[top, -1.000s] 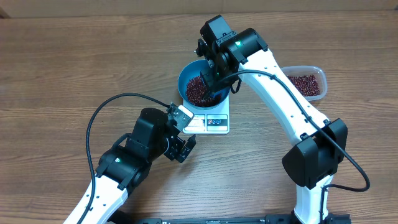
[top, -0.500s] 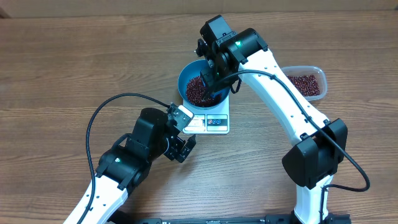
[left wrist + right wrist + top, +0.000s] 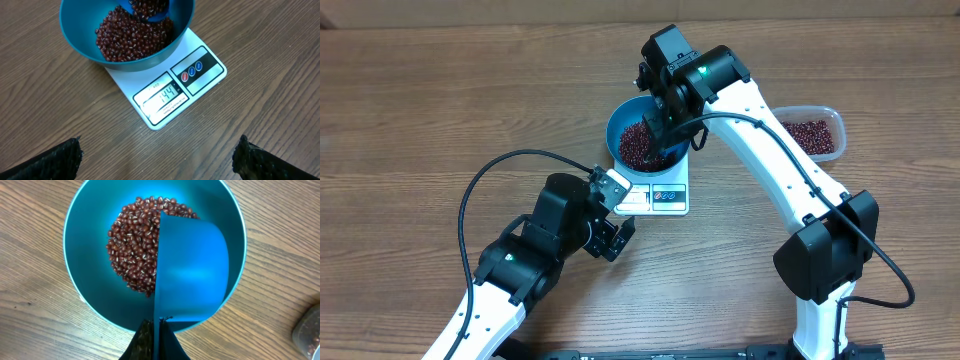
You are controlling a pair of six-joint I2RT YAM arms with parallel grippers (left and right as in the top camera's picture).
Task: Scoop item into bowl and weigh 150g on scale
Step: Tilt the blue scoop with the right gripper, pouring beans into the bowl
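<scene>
Overhead: the scale (image 3: 661,194) is sitting mid-table (image 3: 420,120), well in from the far edge, and the bowl (image 3: 616,128) is resting on its far half, holding the beans (image 3: 637,146). The right gripper (image 3: 666,122) is hanging over the bowl's right half. The left gripper (image 3: 622,216) is hovering just off the scale's near-left corner, jaws spread wide and grasping nothing. A clear tub (image 3: 834,117) with more beans is lying toward the table's right side, well apart from the scale. Left wrist: the display (image 3: 162,95) is reading 144 at the scale's near edge; both fingertips (image 3: 55,160) are showing at the frame's bottom corners, far apart. Right wrist: the blue scoop (image 3: 192,270) is tipping on its side above the beans, inside the bowl's rim, and the right gripper is clenching its handle at the bottom of the frame.
</scene>
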